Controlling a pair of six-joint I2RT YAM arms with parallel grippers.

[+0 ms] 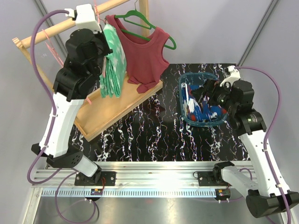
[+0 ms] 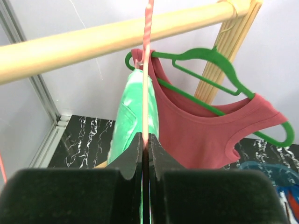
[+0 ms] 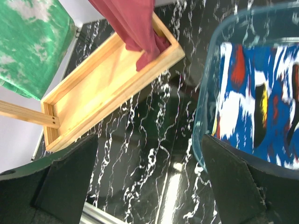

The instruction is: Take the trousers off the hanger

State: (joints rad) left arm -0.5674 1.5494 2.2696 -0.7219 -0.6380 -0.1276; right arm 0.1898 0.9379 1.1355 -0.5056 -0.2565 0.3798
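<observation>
The green-and-white tie-dye trousers hang folded from a thin pink hanger on the wooden rail. They also show in the left wrist view and the right wrist view. My left gripper is up by the rail, shut on the pink hanger's strip just beside the trousers. The blue trousers with red and white pattern lie in a clear blue bin. My right gripper is open and empty, hovering over the table at the bin's left rim.
A dark red tank top hangs on a green hanger right of the green trousers. The rack's wooden tray base lies below on the black marbled table. Grey walls stand close behind.
</observation>
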